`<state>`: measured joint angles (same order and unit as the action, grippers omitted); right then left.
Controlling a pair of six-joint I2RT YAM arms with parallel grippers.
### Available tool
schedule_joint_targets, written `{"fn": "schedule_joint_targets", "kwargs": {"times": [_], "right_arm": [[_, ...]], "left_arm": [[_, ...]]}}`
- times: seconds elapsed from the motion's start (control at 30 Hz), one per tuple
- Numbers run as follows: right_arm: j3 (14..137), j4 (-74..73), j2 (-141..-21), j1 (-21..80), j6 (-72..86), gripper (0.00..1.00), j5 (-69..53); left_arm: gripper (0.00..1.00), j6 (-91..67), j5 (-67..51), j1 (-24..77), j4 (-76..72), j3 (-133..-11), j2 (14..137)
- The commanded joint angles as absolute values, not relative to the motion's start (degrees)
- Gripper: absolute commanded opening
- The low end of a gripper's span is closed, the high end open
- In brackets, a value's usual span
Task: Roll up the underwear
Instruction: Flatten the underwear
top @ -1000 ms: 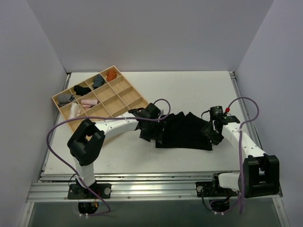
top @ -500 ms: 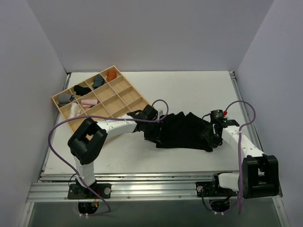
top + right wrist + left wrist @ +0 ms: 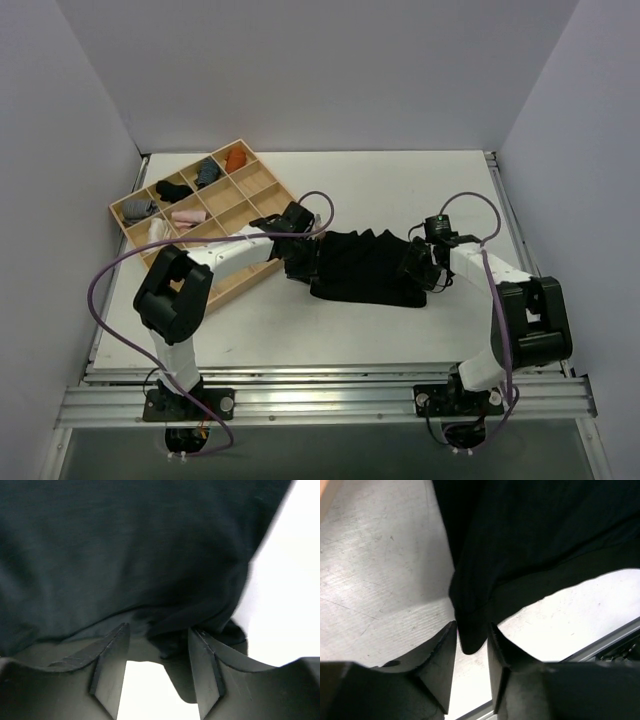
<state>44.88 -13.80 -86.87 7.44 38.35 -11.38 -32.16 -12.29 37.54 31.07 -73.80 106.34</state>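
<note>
You have the underwear [image 3: 365, 268] lying on the white table [image 3: 400, 190], near its middle and slightly toward the front edge, spread sideways between the two arms, with folds along its far edge. Your left gripper [image 3: 300, 262] is at the garment's left end. In the left wrist view its fingers [image 3: 440, 660] are partly open over a corner of the cloth. Your right gripper [image 3: 420, 268] is at the right end, and the right wrist view shows its fingers [image 3: 112, 655] open at a thicker bunched fold. The wooden compartment tray [image 3: 270, 190] sits at the far left, apart from the garment, with small rolled bundles [image 3: 190, 214] in its leftmost compartments.
</note>
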Motion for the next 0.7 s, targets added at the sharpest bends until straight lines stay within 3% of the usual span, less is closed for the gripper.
{"fn": "schedule_joint_targets", "kwargs": {"times": [0.0, 0.23, 0.43, 0.67], "right_arm": [[49.3, -16.43, -85.35, 8.61, 33.4, 0.46, -10.73], [45.0, -24.86, -75.51, 8.88, 32.7, 0.63, -7.75], [45.7, -31.2, -75.32, 10.02, 33.57, 0.61, -3.18], [44.83, -27.26, -79.71, 11.25, 34.63, 0.55, -2.37]], "left_arm": [[0.49, -31.11, -13.8, 38.14, 32.0, -76.47, 103.98], [0.66, -30.59, -13.62, 38.06, 33.13, -76.81, 102.92], [0.68, -29.36, -13.36, 38.14, 34.1, -76.64, 102.22], [0.68, -29.53, -14.68, 38.14, 32.87, -75.59, 102.04]]}}
